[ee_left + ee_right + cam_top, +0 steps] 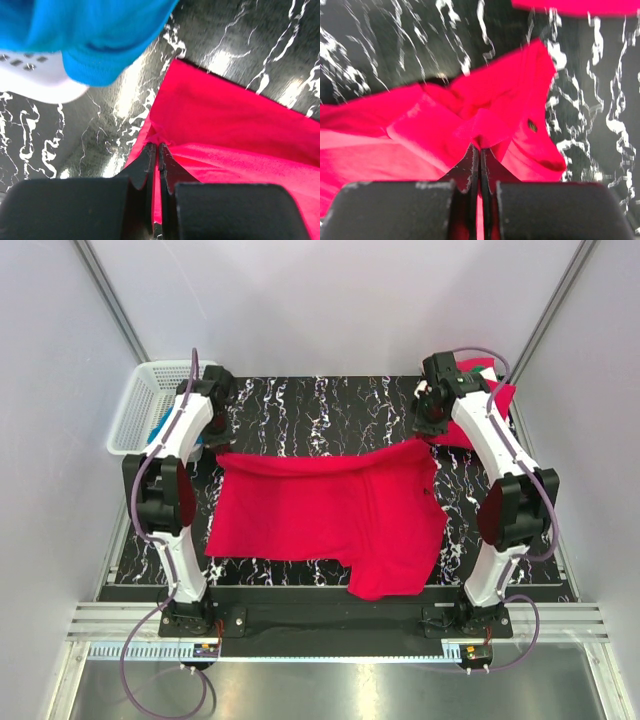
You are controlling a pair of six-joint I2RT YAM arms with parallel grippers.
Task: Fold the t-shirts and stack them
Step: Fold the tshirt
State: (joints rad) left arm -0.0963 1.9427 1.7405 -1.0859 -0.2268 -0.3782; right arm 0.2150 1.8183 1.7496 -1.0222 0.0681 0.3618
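Fabric of a bright red t-shirt [320, 510] covers the middle of the black, white-veined desk [300, 400], spread mostly flat with creases. One part at 5 o'clock reaches over the desk's near edge. The left fingers [216, 443] sit at the shirt's 10 o'clock corner. In the left wrist view they [156, 149] are pressed together on a pinch of the red cloth, which bunches at their tips. The right fingers [430, 433] sit at the shirt's 1 o'clock corner. In the right wrist view they [480, 149] are likewise clamped tight on a gathered fold of the same t-shirt [470, 115], which rises in wrinkles around them. Between the two grips the far hem runs nearly straight from 9 to 3 o'clock.

A second t-shirt [497, 392], also red, lies at the desk's 2 o'clock corner, partly behind the right arm and apart from the first. A white perforated basket [140, 410] stands on the desk's 10 o'clock corner, with blue cloth [100, 35] draped over its rim.
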